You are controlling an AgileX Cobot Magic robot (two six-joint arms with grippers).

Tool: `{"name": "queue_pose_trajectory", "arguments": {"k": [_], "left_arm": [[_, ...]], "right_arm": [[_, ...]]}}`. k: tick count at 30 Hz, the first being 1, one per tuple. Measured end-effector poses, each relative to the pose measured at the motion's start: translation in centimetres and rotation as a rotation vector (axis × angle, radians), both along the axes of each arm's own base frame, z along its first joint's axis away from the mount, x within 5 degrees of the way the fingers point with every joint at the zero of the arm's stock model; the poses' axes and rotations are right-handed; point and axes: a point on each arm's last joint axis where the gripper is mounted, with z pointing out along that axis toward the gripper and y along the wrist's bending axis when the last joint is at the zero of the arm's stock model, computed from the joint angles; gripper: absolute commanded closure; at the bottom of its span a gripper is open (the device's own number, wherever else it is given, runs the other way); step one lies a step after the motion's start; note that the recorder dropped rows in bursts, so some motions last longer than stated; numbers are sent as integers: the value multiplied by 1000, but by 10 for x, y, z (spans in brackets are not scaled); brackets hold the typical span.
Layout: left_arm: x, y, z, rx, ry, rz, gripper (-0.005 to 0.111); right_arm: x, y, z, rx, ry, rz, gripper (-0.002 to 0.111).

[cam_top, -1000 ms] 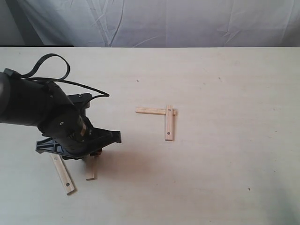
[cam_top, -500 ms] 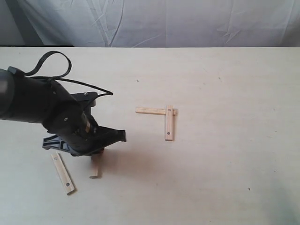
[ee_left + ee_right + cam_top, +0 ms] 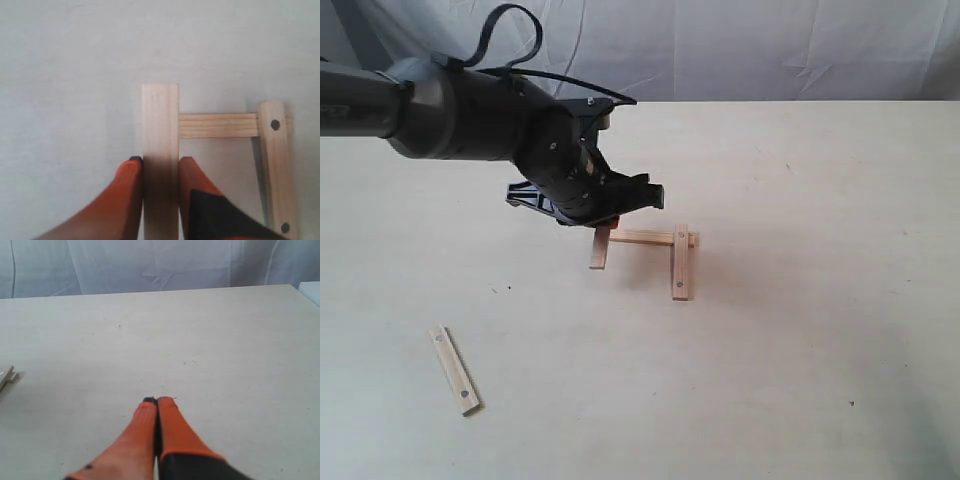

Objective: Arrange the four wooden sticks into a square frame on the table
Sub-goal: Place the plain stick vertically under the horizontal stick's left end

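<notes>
My left gripper (image 3: 603,228) (image 3: 160,162) is shut on a pale wooden stick (image 3: 600,250) (image 3: 160,130), holding it near its middle. The stick sits at the left end of a horizontal stick (image 3: 640,238) (image 3: 217,125) lying on the table (image 3: 770,380). A third stick (image 3: 681,262) (image 3: 276,170), with a dark hole near each end, crosses the horizontal one's right end, making an L. The fourth stick (image 3: 454,369) lies alone at the front left. My right gripper (image 3: 157,401) is shut and holds nothing; the exterior view does not show it.
A white cloth backdrop (image 3: 720,45) hangs behind the table's far edge. The left arm (image 3: 450,105) and its black cable (image 3: 505,25) reach over the table's left half. An end of a stick (image 3: 6,376) shows at the edge of the right wrist view.
The left arm has lifted the stick from the front left and carried it back and to the right, up to the left end of the L. The loose front-left stick has stayed put.
</notes>
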Motion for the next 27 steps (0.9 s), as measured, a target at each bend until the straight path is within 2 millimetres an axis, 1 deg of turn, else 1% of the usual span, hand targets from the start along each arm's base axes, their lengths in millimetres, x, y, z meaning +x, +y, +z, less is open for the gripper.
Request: {"name": "queue_pose_trajectory", "arguments": {"k": [2, 4, 6, 13, 16, 21, 23, 27], "left_arm": [[5, -4, -17, 14, 40, -19, 107], [6, -7, -26, 4, 68, -40, 107], [5, -10, -31, 6, 81, -64, 107], [4, -12, -35, 9, 89, -78, 106], [4, -13, -34, 5, 90, -75, 99], [4, -13, -34, -6, 96, -68, 76], [4, -13, -34, -6, 96, -68, 71], [3, -13, -34, 0, 108, -68, 70]], "right_arm": [[0, 0, 0, 0, 0, 0, 109], [0, 0, 0, 0, 0, 0, 109], [0, 0, 0, 0, 0, 0, 109], [0, 0, 0, 0, 0, 0, 109], [0, 0, 0, 0, 0, 0, 109], [0, 0, 0, 0, 0, 0, 109], [0, 0, 0, 0, 0, 0, 109], [0, 0, 0, 0, 0, 0, 109]]}}
